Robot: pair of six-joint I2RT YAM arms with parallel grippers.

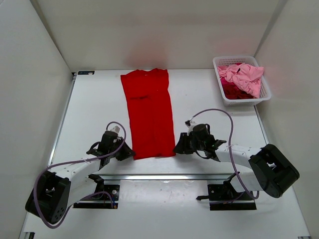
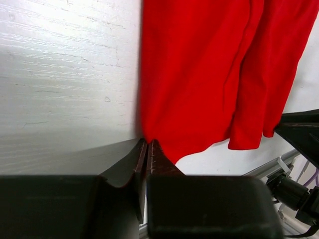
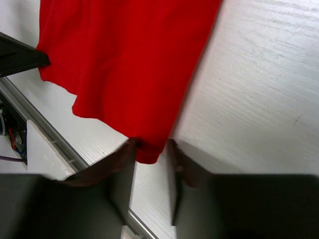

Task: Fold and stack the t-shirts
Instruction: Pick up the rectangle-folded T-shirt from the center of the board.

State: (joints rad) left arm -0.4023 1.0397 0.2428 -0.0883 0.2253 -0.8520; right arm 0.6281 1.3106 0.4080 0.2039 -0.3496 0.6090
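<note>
A bright red t-shirt lies flat as a long narrow strip down the middle of the table, its hem toward me. My left gripper sits at the hem's left corner; in the left wrist view its jaws are pressed together on the very corner of the red cloth. My right gripper is at the hem's right corner. There its fingers stand apart, with the corner of the red t-shirt lying loose between them. A light pink t-shirt and a magenta one are bunched in the basket.
The white lattice basket stands at the far right corner against the wall. A metal rail runs along the table's near edge just behind both grippers. White walls close in the left, back and right sides.
</note>
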